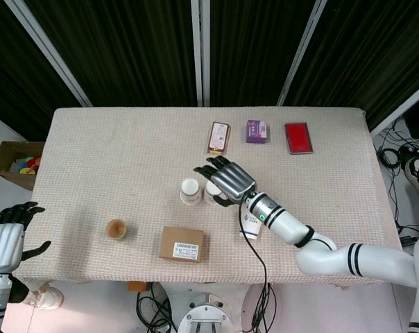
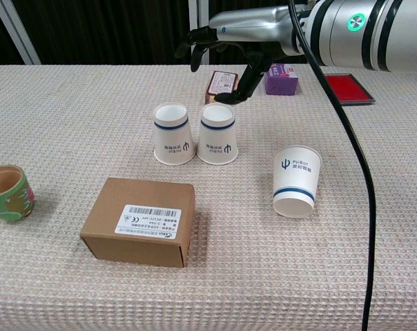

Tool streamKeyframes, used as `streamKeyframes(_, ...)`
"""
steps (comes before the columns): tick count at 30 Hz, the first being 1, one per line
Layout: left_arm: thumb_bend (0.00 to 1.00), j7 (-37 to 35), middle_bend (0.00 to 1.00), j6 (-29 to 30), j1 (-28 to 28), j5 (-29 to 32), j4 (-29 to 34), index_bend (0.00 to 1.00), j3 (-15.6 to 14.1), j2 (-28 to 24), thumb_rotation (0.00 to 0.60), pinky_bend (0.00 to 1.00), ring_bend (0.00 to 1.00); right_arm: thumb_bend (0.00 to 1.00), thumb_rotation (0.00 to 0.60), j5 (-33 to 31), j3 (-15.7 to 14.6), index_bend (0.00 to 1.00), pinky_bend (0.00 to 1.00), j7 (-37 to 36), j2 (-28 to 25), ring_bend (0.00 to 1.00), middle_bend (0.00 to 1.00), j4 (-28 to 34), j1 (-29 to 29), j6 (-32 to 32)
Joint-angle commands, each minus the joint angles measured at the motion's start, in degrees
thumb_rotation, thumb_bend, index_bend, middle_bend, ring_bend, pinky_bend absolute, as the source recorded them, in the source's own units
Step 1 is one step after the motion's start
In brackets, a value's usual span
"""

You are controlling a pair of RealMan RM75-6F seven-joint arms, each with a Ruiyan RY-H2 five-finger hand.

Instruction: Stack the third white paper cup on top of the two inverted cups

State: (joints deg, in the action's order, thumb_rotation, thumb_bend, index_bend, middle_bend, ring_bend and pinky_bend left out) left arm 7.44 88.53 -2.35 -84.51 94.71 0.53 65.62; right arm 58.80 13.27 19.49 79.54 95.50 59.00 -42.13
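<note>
Two white paper cups with blue rings stand upside down, side by side, mid-table: the left cup [image 2: 174, 135] [image 1: 190, 191] and the right cup [image 2: 218, 134] [image 1: 213, 193]. The third white cup [image 2: 296, 181] lies on its side to their right, nearer the front; in the head view the third cup [image 1: 251, 225] is partly hidden under my right forearm. My right hand [image 2: 226, 41] [image 1: 227, 177] hovers over the inverted pair with fingers spread, holding nothing, its thumb pointing down just behind the right cup's top. My left hand [image 1: 14, 232] hangs off the table's left front corner, holding nothing.
A brown cardboard box [image 2: 139, 221] lies in front of the cups and a small orange-and-green cup [image 2: 7, 192] stands at the left. Along the back lie a pink box [image 2: 221, 81], a purple box [image 2: 281, 77] and a red flat case [image 2: 346, 88]. A black cable [image 2: 364, 207] hangs from my right arm.
</note>
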Motion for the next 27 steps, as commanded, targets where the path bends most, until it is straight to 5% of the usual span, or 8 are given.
streamKeyframes(1, 0.05, -0.1, 0.23, -0.2, -0.1, -0.1, -0.1, 0.30, 0.1, 0.0, 0.600, 0.23, 0.21, 0.30, 0.600, -0.6, -0.1, 0.11, 0.13, 0.1, 0.5, 0.04, 0.22, -0.4, 0.4, -0.2)
streamKeyframes(10, 0.05, -0.5, 0.23, -0.3, 0.4, -0.2, -0.3, 0.30, 0.1, -0.1, 0.600, 0.23, 0.21, 0.30, 0.600, 4.1, -2.9, 0.11, 0.13, 1.1, -3.6, 0.04, 0.23, 5.2, -1.1, -2.5)
streamKeyframes(17, 0.05, -1.2, 0.23, -0.3, 0.6, -0.2, -1.0, 0.30, 0.2, 0.4, 0.600, 0.23, 0.21, 0.29, 0.600, 20.9, -12.2, 0.13, 0.13, 3.8, -17.4, 0.04, 0.26, 17.7, -9.8, -9.9)
streamKeyframes(20, 0.05, -1.2, 0.23, -0.6, 0.4, -0.5, -1.2, 0.30, 0.2, 0.9, 0.600, 0.23, 0.21, 0.23, 0.600, 28.5, -16.4, 0.15, 0.13, 4.9, -20.9, 0.04, 0.26, 18.5, -13.7, -13.5)
streamKeyframes(24, 0.05, -0.9, 0.23, -0.9, 0.2, -0.8, -1.0, 0.30, 0.3, 1.1, 0.600, 0.23, 0.21, 0.02, 0.600, 35.5, -20.1, 0.17, 0.13, 8.3, -21.2, 0.04, 0.26, 14.6, -17.1, -15.9)
streamKeyframes(27, 0.05, -0.5, 0.23, -0.8, 0.2, -1.0, -0.6, 0.30, 0.4, 1.0, 0.600, 0.23, 0.21, 0.00, 0.600, 38.3, -21.4, 0.17, 0.12, 10.8, -19.7, 0.04, 0.24, 11.8, -18.4, -15.8)
